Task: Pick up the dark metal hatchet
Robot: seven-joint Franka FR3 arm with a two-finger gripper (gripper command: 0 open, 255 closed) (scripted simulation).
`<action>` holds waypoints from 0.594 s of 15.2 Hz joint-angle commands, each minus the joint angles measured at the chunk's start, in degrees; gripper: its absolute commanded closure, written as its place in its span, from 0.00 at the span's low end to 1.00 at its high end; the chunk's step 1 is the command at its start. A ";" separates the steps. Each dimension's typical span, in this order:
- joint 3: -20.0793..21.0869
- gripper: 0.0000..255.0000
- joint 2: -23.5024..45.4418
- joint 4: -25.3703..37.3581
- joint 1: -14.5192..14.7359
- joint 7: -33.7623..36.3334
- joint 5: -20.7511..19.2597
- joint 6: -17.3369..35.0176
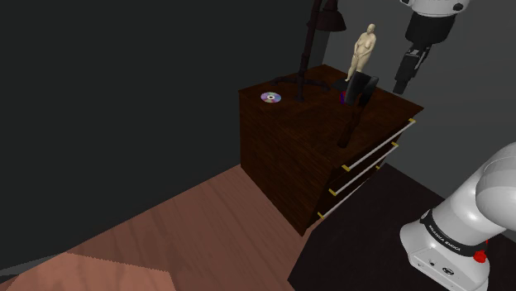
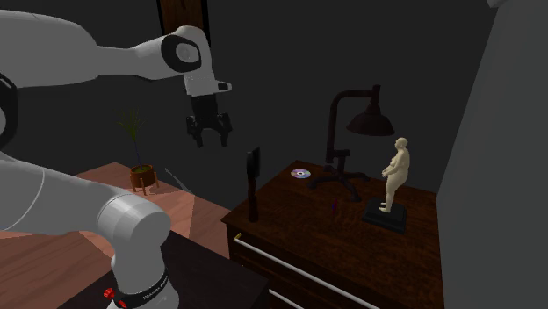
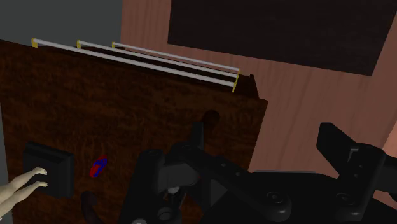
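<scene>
Well apart, the hatchet point(image 2: 253, 181) stands below the tool point(image 2: 212, 141).

1. The black band point(image 1: 449, 238) round the lower link of the white arm point(image 1: 488, 194) carries a line of small white lettering in the shoulder view, reading FRANKA EMIKA.
2. The second exterior view shows the same band point(image 2: 147, 286) with faint pale marks, unreadable.
3. No other text, number or sign can be read.

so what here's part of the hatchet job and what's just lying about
For the job: dark long-handled hatchet; black two-finger hand, open; dark wooden dresser under it.
Lying about: shiny round disc; cream human figurine; black desk lamp.
</scene>
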 commanded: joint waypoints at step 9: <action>-9.57 0.00 17.01 9.13 -0.80 -12.28 -0.55 6.52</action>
